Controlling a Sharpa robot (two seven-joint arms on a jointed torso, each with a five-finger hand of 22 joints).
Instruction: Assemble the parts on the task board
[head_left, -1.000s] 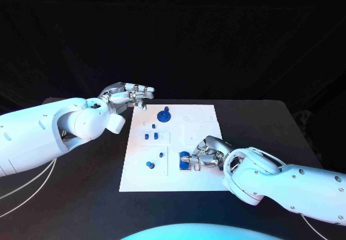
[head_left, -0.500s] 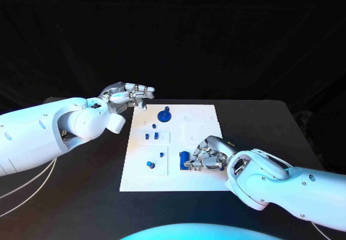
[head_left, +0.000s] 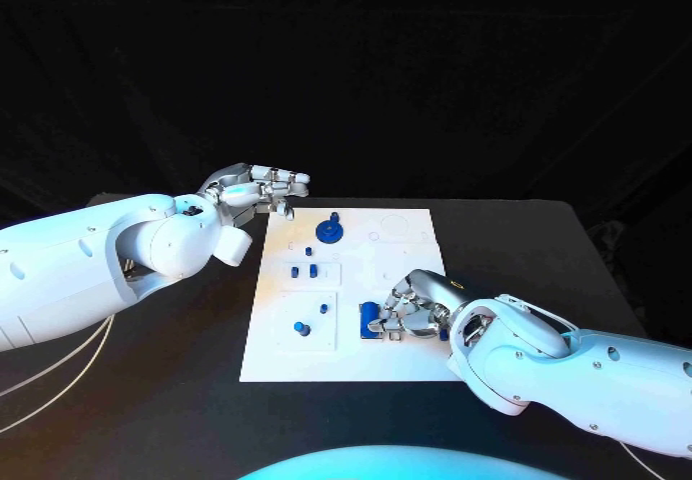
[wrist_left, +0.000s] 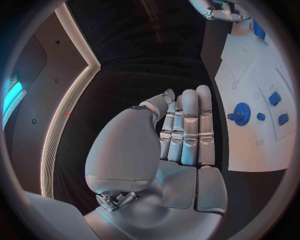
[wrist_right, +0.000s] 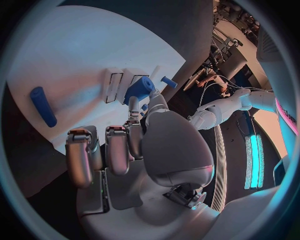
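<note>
My right hand pinches a blue part at the task board slots, so I'd keep it upright and seat it squarely; left hand idles, fingers curled on nothing.

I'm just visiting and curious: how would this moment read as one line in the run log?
right hand: pinching blue part over task board | left hand: fingers together, holding nothing, beside board's far corner | blue gear: on board

One white task board lies between my two hands. On it I count one blue gear near my left hand, five small blue pegs mid-board, and one larger blue block at my right hand.
</note>
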